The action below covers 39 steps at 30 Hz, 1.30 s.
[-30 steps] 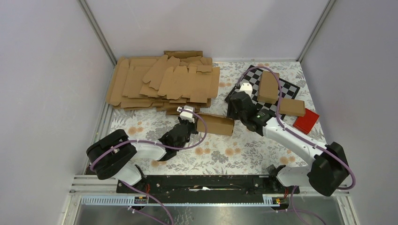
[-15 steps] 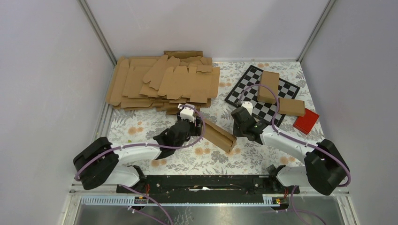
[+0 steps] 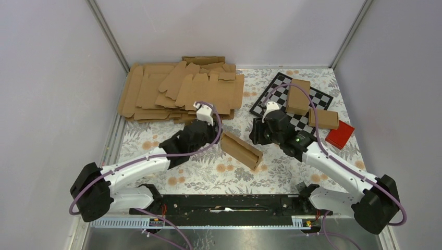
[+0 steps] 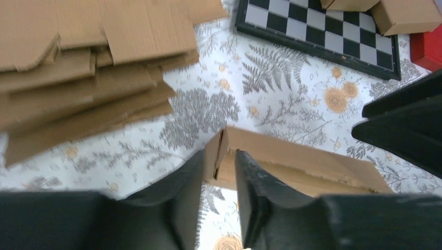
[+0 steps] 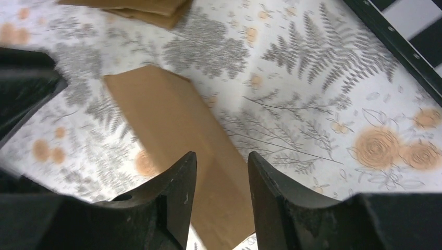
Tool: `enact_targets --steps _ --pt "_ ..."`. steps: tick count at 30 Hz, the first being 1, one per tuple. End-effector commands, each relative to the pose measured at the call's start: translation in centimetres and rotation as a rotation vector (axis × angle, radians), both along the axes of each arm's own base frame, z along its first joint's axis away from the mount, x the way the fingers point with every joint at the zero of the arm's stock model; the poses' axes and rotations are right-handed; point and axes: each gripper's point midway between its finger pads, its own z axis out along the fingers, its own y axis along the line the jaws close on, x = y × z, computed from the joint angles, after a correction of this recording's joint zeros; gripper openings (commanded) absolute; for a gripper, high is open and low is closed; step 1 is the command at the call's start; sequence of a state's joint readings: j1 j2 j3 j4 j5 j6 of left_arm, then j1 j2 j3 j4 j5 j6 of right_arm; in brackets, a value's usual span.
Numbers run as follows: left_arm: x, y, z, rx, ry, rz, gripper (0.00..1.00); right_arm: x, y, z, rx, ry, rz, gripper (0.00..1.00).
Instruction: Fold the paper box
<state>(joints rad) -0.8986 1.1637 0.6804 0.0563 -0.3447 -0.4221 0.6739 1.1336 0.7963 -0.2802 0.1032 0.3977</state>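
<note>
1. Paper box [image 3: 241,149] lies on its side on the bench [image 3: 148,141], left of the checkerboard [image 3: 273,91] and nearer the arms. It sits at an angle between both claws.
2. Done so far: the body is already formed into an oblong carton with its long walls up, so it is no flat sheet.
3. Left wrist view shows the end farther from the checkerboard open, with the hollow inside visible and an end wall or flap standing loose.
4. The end nearer the checkerboard can't be read as closed or open from these views.
5. Left claw [image 4: 220,155] is in the air above and beside that open end, jaws partway apart with nothing between them.
6. Right claw [image 5: 221,156] hovers over the box on the checkerboard side, jaws partway apart with nothing between them. The box top shows through the gap.
7. Left to do, by my read: tuck the open end shut and check the other end. The task looks well past halfway.
8. Two finished cartons [image 3: 298,96] sit on the checkerboard, likely the drop spot.
9. Flat blanks [image 3: 177,94] are stacked far left of the checkerboard; a red block [image 3: 340,134] lies just off its right edge.
</note>
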Motion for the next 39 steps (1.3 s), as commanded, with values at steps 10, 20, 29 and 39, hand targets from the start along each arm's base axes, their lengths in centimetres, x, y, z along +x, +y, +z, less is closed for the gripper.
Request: enact_targets --steps 10,20,29,39 --pt "2.8 -5.0 4.2 -0.121 0.071 -0.215 0.00 -5.6 2.4 2.5 0.101 0.059 0.357 0.29" --pt "0.4 -3.7 -3.5 -0.095 0.219 -0.228 0.00 -6.9 1.4 -3.0 0.030 0.204 0.333 0.21" --pt "-0.2 -3.0 -7.5 -0.103 0.251 -0.204 0.00 -6.1 1.0 -3.0 0.003 0.201 0.286 0.20" --pt "1.2 -2.5 -4.2 -0.044 0.168 -0.187 0.00 -6.2 0.7 1.5 0.048 0.152 0.248 0.18"
